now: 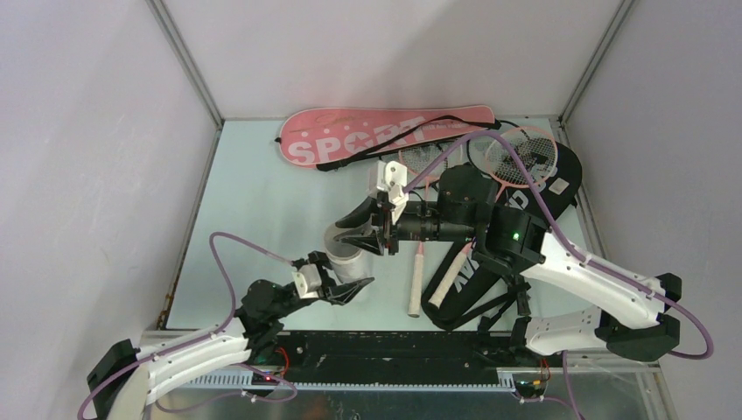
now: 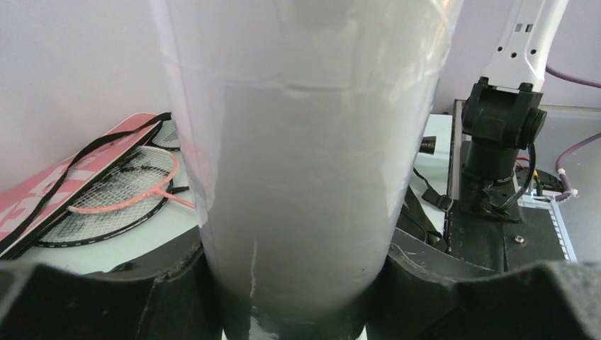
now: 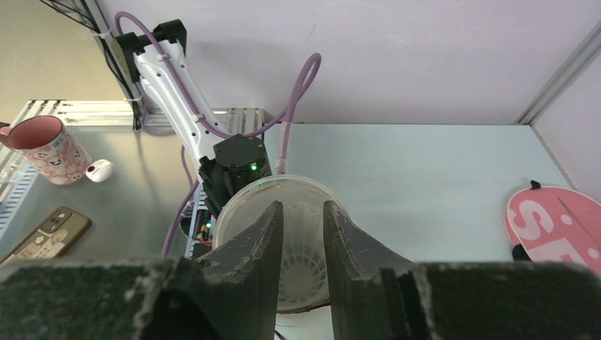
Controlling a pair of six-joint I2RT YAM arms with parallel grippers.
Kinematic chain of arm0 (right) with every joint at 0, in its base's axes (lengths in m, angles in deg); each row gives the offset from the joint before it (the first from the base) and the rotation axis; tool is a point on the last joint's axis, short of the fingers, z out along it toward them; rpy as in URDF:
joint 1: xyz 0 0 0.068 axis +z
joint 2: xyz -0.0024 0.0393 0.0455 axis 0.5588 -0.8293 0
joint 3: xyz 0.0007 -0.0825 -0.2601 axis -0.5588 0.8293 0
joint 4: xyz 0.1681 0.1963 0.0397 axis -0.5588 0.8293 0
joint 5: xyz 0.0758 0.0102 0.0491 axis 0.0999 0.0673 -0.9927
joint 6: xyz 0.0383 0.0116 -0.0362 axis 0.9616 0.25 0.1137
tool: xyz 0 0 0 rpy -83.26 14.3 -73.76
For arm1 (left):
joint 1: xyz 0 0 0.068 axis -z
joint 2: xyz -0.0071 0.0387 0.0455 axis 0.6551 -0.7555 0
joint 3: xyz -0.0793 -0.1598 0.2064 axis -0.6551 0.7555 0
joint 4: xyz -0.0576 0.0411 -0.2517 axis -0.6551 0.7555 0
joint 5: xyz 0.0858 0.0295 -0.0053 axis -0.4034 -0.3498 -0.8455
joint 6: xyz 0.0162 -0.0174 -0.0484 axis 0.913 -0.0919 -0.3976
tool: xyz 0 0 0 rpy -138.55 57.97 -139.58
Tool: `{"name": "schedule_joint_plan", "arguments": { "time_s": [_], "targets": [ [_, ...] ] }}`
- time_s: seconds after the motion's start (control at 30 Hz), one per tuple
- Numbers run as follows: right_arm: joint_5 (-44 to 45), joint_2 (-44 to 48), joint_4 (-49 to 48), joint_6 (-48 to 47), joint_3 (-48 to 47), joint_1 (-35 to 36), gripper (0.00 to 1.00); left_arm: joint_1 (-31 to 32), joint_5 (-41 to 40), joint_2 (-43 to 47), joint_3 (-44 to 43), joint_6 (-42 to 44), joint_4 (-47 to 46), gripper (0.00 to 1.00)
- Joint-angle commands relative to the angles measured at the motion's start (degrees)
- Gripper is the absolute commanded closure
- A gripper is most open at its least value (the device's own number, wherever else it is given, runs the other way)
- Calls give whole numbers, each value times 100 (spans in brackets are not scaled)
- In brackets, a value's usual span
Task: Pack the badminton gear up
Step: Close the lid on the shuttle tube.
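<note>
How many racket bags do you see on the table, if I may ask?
2. The pink SPORT bag lies along the far edge of the table; the black bag lies on the right, partly under rackets and the right arm. No other shows.

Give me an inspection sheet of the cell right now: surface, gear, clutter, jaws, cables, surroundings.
surface: pale table, no spill seen.
job's things: pink bag at the back; rackets lying on the black bag at right; tube held, shuttlecock at its open mouth.
clutter: pink mug and phone on the bench outside the cell.
grippers: left gripper jaws clamp the tube; right gripper jaws at the tube mouth, grip on the shuttlecock unclear.
cables: purple cable loops loose off each arm.
surroundings: plain walls, metal frame posts.
</note>
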Motion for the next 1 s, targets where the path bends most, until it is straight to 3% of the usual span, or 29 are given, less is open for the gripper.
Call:
{"name": "schedule_joint_plan", "arguments": {
  "time_s": [0.0, 0.27, 0.4, 0.57, 0.73, 0.97],
  "targets": [
    [424, -29, 657, -74, -55, -17, 72, 21, -85, 210, -125, -28, -638, 59],
    [1097, -639, 2642, -344, -1000, -24, 74, 21, -501, 447, -254, 3, -98, 59],
    [1212, -864, 3001, -382, -1013, 16, 75, 21, -592, 453, -232, -14, -118, 59],
    [1307, -1006, 2910, -205, -943, -28, 77, 21, -613, 462, -160, -8, -226, 59],
    [1428, -569, 2268, -173, -654, -25, 76, 21, -626, 383, -114, 2, -366, 59],
    [1573, 252, 1253, -125, -246, -78, 64, 21, -609, 267, -116, 53, -383, 59]
  ]
}}
